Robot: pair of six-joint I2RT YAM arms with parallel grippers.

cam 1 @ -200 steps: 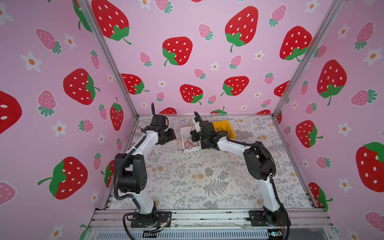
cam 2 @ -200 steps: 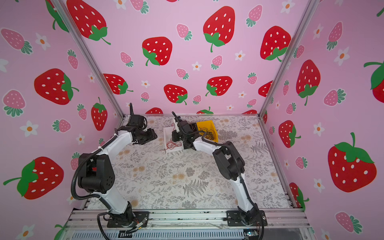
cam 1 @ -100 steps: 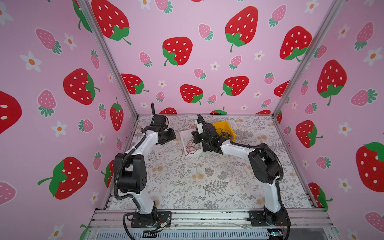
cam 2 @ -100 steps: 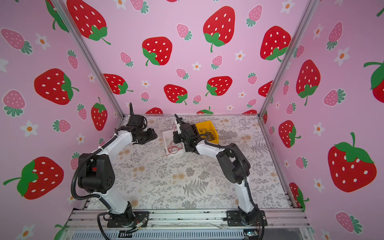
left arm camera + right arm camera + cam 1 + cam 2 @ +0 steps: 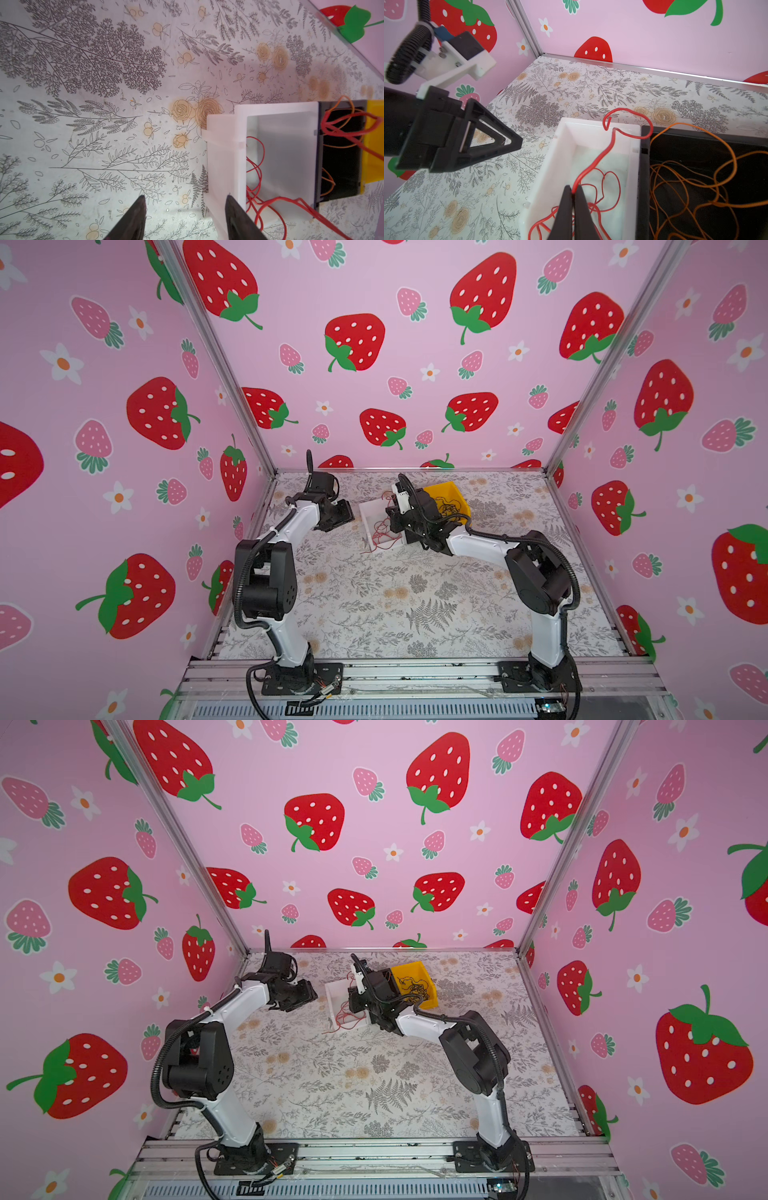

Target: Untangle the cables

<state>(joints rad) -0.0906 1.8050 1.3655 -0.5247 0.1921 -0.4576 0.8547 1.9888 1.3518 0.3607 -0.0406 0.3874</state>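
Three bins stand in a row at the back of the table (image 5: 415, 593): white bin (image 5: 562, 133), black bin (image 5: 644, 166), yellow bin (image 5: 446, 491). Both top views hide the black bin under the right arm; the wrist views show it between the other two.

Only the right wrist view shows the grip. The right gripper (image 5: 573, 188) is pinched tight on a red cable (image 5: 593, 164) over the white bin. That cable rises from the tips and hooks over the wall shared by the white and black bins.

More red cables (image 5: 382, 531) coil in the white bin, some trailing over its near edge onto the table. Orange cables (image 5: 681, 123) loop in the black bin. Black cables (image 5: 449, 506) show only in the top views, in the yellow bin.

In the left wrist view the left gripper (image 5: 185, 196) is spread apart and empty, one finger just beside the white bin's outer wall.

Left arm is low and reaching forward, gripper aimed mostly down beside the white bin. Right arm has its elbow up, forearm stretched to the bins, wrist bent down.
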